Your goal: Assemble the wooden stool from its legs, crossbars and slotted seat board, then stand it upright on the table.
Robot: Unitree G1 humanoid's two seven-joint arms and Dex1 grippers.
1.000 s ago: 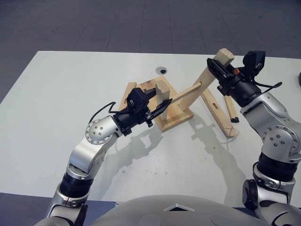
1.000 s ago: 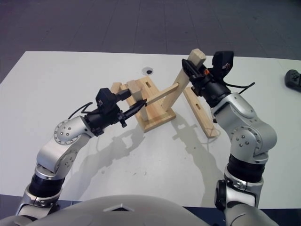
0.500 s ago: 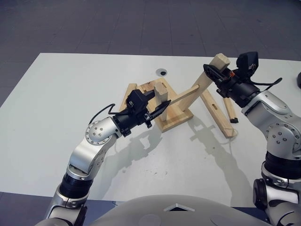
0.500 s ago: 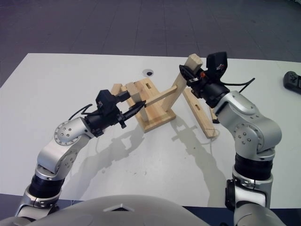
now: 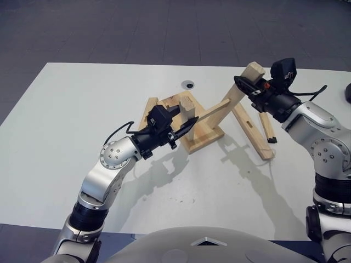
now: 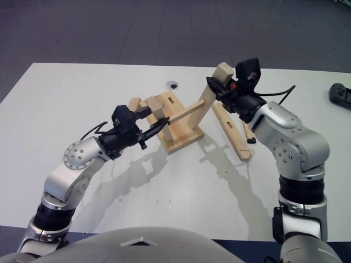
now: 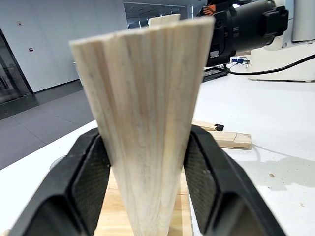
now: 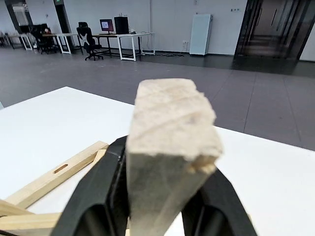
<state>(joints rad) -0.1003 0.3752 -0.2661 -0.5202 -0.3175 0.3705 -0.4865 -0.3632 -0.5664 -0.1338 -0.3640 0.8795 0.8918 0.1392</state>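
The slotted seat board (image 5: 207, 135) lies flat mid-table with a short wooden block (image 5: 189, 105) standing on it. A crossbar (image 5: 215, 111) rises from there to a tilted leg (image 5: 241, 90). My left gripper (image 5: 184, 121) is shut on the block; the left wrist view shows the block (image 7: 147, 123) squeezed between both pads (image 7: 83, 187). My right gripper (image 5: 245, 85) is shut on the tilted leg near its top, held above the table. In the right wrist view the leg's end (image 8: 170, 132) sits between the black fingers (image 8: 106, 191).
A loose slotted leg (image 5: 253, 131) and a thin bar (image 5: 269, 127) lie on the table under my right arm. Another flat wooden piece (image 5: 149, 107) lies behind my left gripper. A round hole (image 5: 188, 84) is at the table's back; a black device (image 6: 341, 93) is at the right edge.
My right gripper has carried the leg's top a little to the left, with the elbow swinging outward. The left arm has kept still.
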